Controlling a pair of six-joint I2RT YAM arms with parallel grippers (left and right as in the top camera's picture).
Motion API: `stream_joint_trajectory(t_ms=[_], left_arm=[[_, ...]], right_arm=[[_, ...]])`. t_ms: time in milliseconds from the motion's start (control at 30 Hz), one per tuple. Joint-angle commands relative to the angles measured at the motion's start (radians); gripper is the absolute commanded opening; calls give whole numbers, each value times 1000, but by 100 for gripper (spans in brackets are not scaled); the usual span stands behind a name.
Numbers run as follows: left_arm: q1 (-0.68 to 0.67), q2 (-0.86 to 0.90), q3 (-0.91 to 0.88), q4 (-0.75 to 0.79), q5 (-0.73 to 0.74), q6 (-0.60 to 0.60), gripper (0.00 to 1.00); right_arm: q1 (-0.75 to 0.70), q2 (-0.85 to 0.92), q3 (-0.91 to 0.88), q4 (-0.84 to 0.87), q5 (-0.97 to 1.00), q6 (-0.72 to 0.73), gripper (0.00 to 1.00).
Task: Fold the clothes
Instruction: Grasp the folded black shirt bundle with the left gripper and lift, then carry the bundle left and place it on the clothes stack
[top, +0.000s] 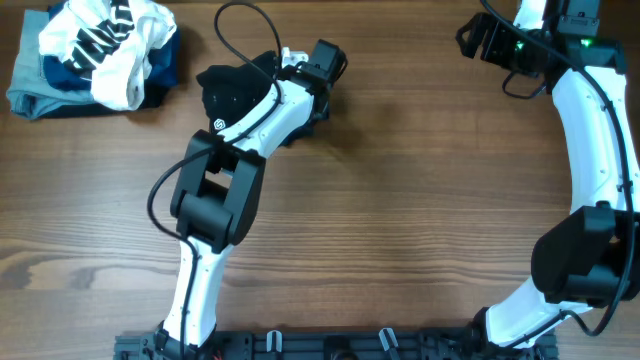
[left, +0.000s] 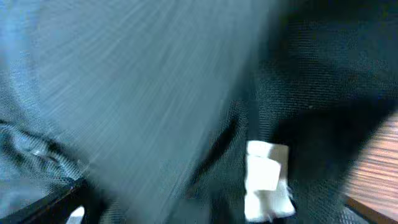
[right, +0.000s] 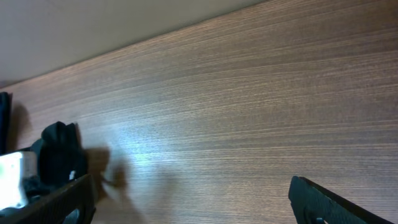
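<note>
Black T-shirt (top: 228, 95) bunched on the table (top: 400, 210), far side, left of centre, near a pile (top: 95, 50) of white, navy and light-blue garments. Left gripper (top: 266, 70) down against the shirt, dark fabric filling its wrist view, 1 white tag (left: 267, 180) showing; spread wide, not clamped. Right gripper (right: 193, 202) at the far right, well apart from the shirt, 2 fingers spread wide over bare wood, holding nothing.

The black T-shirt (top: 228, 92) lay bunched in a crumpled, unfolded heap on the table (top: 400, 200), toward its far left, partly hidden. Seen close, its dark weave showed a small white patch (left: 267, 180).
</note>
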Motion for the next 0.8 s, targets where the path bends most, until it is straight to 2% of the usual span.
stream_joint_trajectory(t_ms=[0, 67, 133, 167, 367, 533, 767], left_arm=[[19, 100, -2, -11, -19, 9, 90], [16, 110, -2, -17, -21, 10, 71], [16, 110, -2, -17, -21, 10, 18], [17, 110, -2, -17, -21, 10, 5], [19, 81, 10, -113, -24, 114, 4], [47, -49, 106, -259, -38, 158, 4], [134, -322, 174, -202, -31, 241, 4]], right_arm=[[5, 20, -9, 0, 13, -19, 100], [5, 20, -9, 0, 13, -19, 100], [5, 20, -9, 0, 13, -20, 100], [5, 20, -9, -1, 13, -21, 100], [5, 20, -9, -5, 13, -21, 100], [5, 20, -9, -3, 13, -21, 99], [5, 20, -9, -10, 13, -21, 100]])
